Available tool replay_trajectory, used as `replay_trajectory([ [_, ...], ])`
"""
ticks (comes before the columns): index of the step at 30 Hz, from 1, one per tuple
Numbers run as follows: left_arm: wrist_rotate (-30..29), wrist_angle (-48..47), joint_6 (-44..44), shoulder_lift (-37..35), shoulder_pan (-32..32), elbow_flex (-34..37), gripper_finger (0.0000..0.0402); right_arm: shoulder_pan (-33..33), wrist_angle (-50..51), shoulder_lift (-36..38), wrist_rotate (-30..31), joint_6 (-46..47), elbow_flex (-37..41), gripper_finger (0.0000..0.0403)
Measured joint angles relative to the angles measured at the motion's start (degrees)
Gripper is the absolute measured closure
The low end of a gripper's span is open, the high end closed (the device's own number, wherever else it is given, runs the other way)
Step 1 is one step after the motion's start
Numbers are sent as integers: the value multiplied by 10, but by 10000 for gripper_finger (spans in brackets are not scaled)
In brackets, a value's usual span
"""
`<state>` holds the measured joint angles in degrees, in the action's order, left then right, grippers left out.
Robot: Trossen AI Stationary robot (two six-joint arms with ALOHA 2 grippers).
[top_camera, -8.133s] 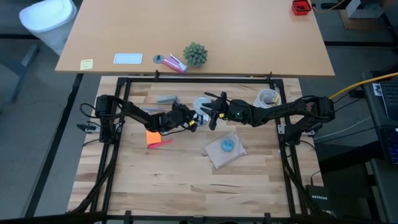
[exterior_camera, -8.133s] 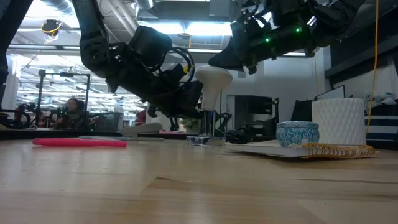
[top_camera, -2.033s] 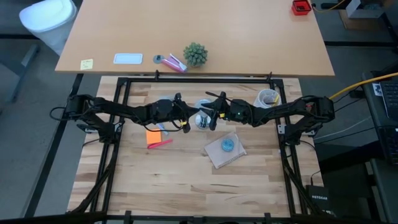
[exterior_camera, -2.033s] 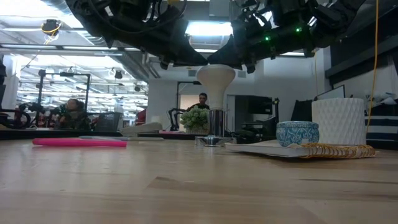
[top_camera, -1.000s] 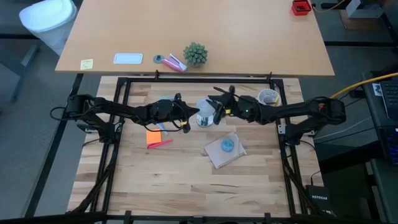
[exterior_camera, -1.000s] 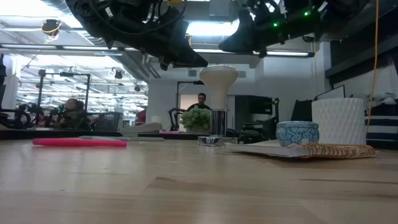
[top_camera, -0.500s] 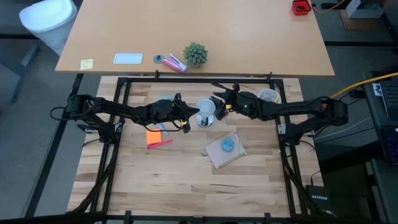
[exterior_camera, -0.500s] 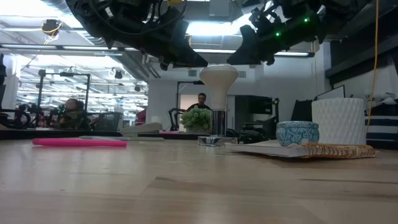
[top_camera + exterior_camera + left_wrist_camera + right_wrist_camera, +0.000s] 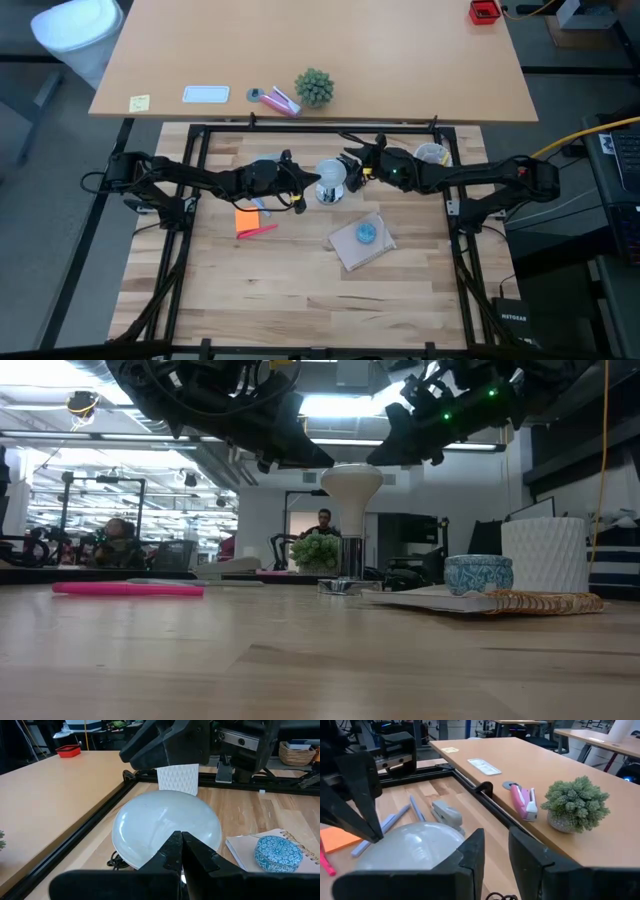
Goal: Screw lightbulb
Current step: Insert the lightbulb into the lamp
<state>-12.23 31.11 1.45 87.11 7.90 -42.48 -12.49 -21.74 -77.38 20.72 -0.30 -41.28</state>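
The frosted white lightbulb [image 9: 331, 177] stands upright, its grey screw base [image 9: 347, 555] down in the shiny metal socket [image 9: 338, 586] at the table's middle far part. My left gripper [image 9: 303, 191] is shut and hovers at the left of the globe's top [image 9: 351, 478], fingertips pointing at it [image 9: 180, 840]. My right gripper [image 9: 353, 163] is a little open and empty, above and to the right of the globe [image 9: 410, 845]. My left gripper's shut fingertips [image 9: 322, 460] stand level at the upper left edge of the bulb's globe [image 9: 150, 820]. I cannot tell whether they touch it.
A notebook [image 9: 362, 245] with a blue round blob [image 9: 367, 233] lies right of the socket. A white cup [image 9: 432, 155] stands at the far right. An orange note [image 9: 246, 219], a pink pen [image 9: 260, 230] and grey tools [image 9: 268, 159] lie at the left. Black frame rails [image 9: 320, 127] bound the table.
My right gripper has turned about its wrist, gone slightly toward the far edge and come up a little beside the bulb's top, staying clear of it. The bulb stands as before.
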Motion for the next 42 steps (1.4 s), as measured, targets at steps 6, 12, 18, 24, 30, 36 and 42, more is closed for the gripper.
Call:
replay_trajectory([
  [6,0,0,0,0,0,0,401,0,1,0,-38,-30,0,375],
  [12,0,0,0,0,0,0,401,0,2,0,-58,-31,0,385],
  [18,0,0,0,0,0,0,401,0,14,-1,-80,-30,0,383],
  [24,0,0,0,0,0,0,401,0,24,-13,-85,-30,-1,398],
  [30,0,0,0,0,0,0,401,1,23,-19,-85,-30,-1,386],
  [36,0,22,6,0,0,0,401,1,25,-19,-83,-30,-1,397],
  [42,0,48,22,-5,0,0,402,1,27,-20,-83,-30,-1,392],
])
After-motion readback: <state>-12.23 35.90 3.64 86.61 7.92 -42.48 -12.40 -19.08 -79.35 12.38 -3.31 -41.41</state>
